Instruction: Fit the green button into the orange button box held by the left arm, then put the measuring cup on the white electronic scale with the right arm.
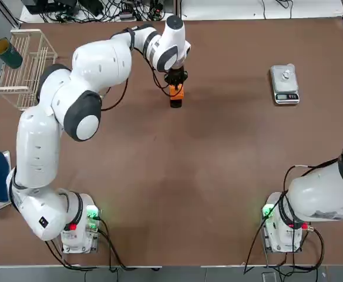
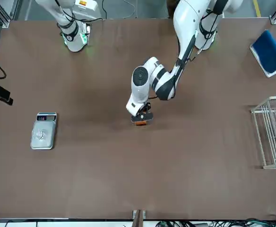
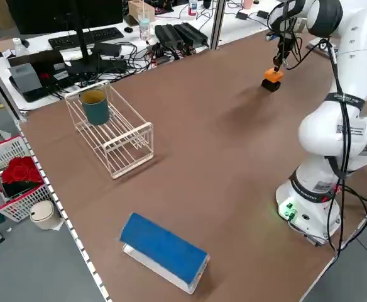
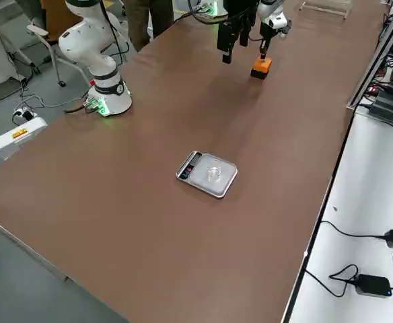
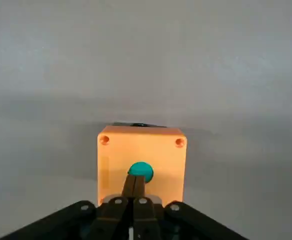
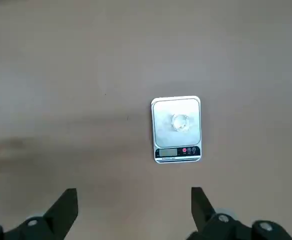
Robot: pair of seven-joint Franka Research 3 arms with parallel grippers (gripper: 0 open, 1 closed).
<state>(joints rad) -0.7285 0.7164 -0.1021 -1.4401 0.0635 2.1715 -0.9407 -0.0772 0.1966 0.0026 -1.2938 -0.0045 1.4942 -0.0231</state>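
Left claw (image 5: 134,192) fully closed, fingertips pressed together over green button (image 5: 140,171) seated in orange button box (image 1: 176,94) held above desk (image 1: 218,176). Right claw (image 6: 133,207) wide open, hovering well apart. Measuring cup (image 6: 180,122) resting on white electronic scale (image 6: 176,128).

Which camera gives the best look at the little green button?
The left wrist view: the green button fills the middle of the orange button box, right at the left gripper's shut fingers. In the top, front and side views only the orange box shows, the button hidden.
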